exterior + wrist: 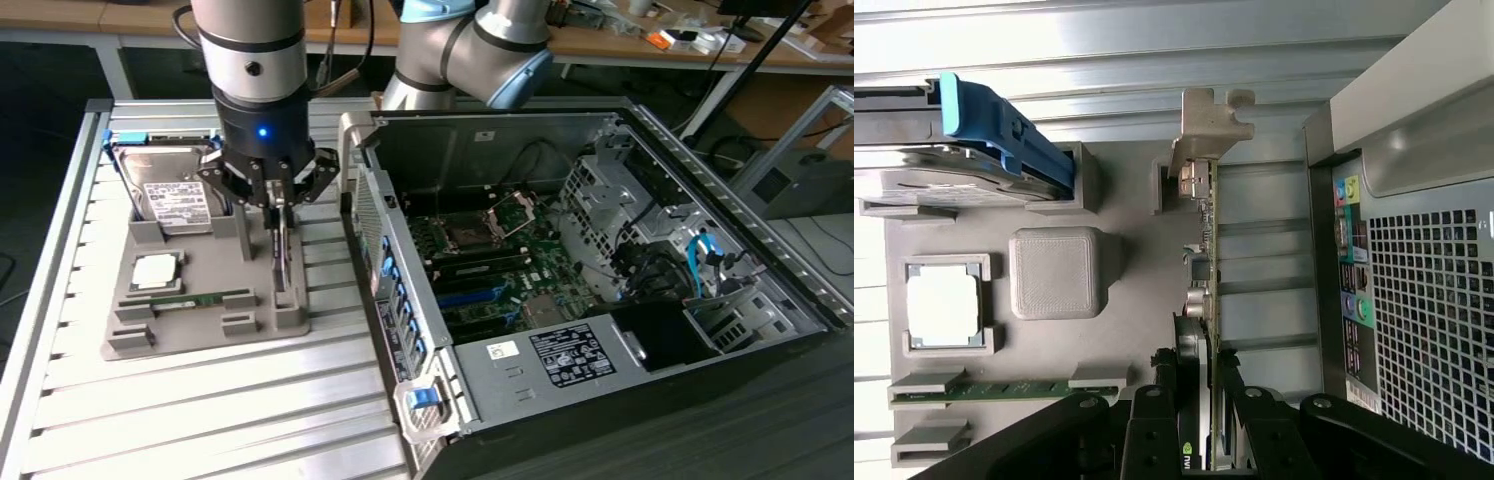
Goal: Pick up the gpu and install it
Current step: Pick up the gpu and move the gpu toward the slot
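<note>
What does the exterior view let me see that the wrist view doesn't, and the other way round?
Exterior view adds: the arm and the motherboard inside the open computer case. Wrist view adds: the case's rear vent grille, face on. Both share: the gripper closed on the gpu, standing on edge in the grey tray, beside the hard drive and memory stick.

**SLATTED TABLE: TRAY ON IT, CASE AT ITS EDGE**

Slatted metal table [200, 420] spreads under & around gripper [276, 205]; grey moulded parts tray [160, 335] lies flat on slats directly below gripper; open PC case [534, 390] stands just beside gripper, exterior view's right, at slats' edge; can't tell if it rests on them.
</note>
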You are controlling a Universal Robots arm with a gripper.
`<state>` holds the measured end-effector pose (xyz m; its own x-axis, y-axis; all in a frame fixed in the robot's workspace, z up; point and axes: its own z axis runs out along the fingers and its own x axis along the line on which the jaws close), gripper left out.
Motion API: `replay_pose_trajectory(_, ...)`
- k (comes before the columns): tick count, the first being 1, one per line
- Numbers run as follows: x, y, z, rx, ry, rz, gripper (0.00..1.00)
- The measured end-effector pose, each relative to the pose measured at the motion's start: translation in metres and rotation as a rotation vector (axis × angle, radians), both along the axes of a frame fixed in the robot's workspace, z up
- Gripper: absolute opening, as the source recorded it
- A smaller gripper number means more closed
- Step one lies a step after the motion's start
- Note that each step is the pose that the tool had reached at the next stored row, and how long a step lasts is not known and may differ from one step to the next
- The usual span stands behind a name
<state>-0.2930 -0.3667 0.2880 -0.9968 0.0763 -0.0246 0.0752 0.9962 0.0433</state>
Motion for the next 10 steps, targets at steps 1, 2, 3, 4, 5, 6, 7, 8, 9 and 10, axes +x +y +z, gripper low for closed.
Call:
replay_pose_trajectory(1, 0.0, 0.0, 0.0006, 0.0, 0.0001, 0.0, 0.27)
replay_pose_trajectory(2, 0.0, 0.0, 0.0008, 0.0003, -0.0001, 0.0, 0.27)
replay_pose_trajectory(3, 0.0, 0.0, 0.001, 0.0005, -0.0003, 0.0, 0.27)
replay_pose_trajectory(4, 0.0, 0.0, 0.0013, 0.0005, -0.0001, 0.0, 0.27)
replay_pose_trajectory(5, 0.0, 0.0, 0.0016, 0.0004, 0.0, 0.0, 0.27)
replay_pose_trajectory(6, 0.0, 0.0, 0.0017, 0.0009, -0.0001, 0.0, 0.27)
replay_pose_trajectory(7, 0.0, 0.0, 0.0019, 0.001, -0.0001, 0.0, 0.27)
replay_pose_trajectory(8, 0.0, 0.0, 0.0023, 0.001, 0.0001, 0.0, 0.27)
replay_pose_trajectory(9, 0.0, 0.0, 0.0025, 0.0013, 0.0001, 0.0, 0.27)
replay_pose_trajectory(10, 0.0, 0.0, 0.0028, 0.0015, 0.0, 0.0, 0.27)
